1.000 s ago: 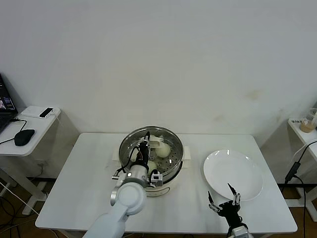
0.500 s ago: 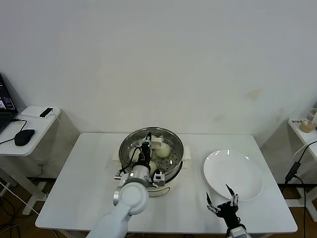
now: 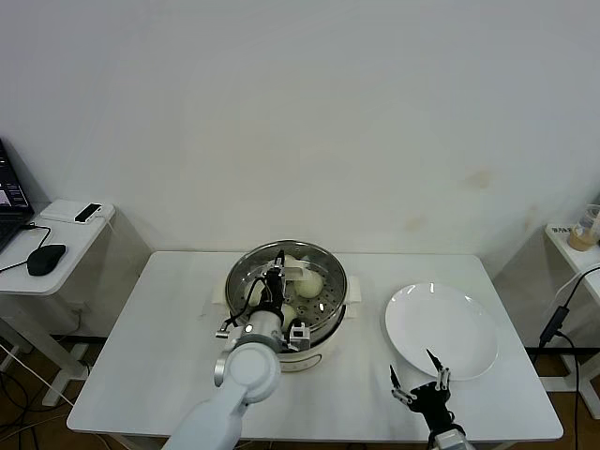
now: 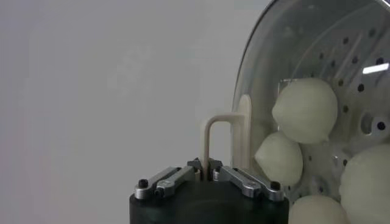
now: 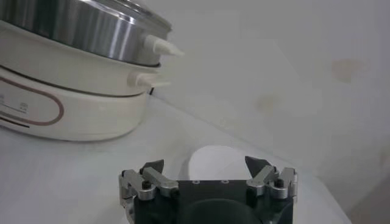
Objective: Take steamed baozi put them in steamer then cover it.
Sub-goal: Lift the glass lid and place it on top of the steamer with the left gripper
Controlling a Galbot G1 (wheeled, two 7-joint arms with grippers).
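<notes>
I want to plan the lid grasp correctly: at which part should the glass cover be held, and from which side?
Grip the cream-white handle at the middle of the cover, probably coming level from the robot's side. It rises as a narrow arch from smooth round glass, so fingers can close across it. The left gripper is shut on it this way, over the steamer.

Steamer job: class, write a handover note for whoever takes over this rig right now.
Left hand: shut on the cream-white handle of the round clear glass lid, over the shiny round steel steamer.
Right hand: open, idle near the table's front edge, by the flat white plate.
Done: four round cream-white baozi lie in the steamer.
Left: seat the lid, let go.
</notes>
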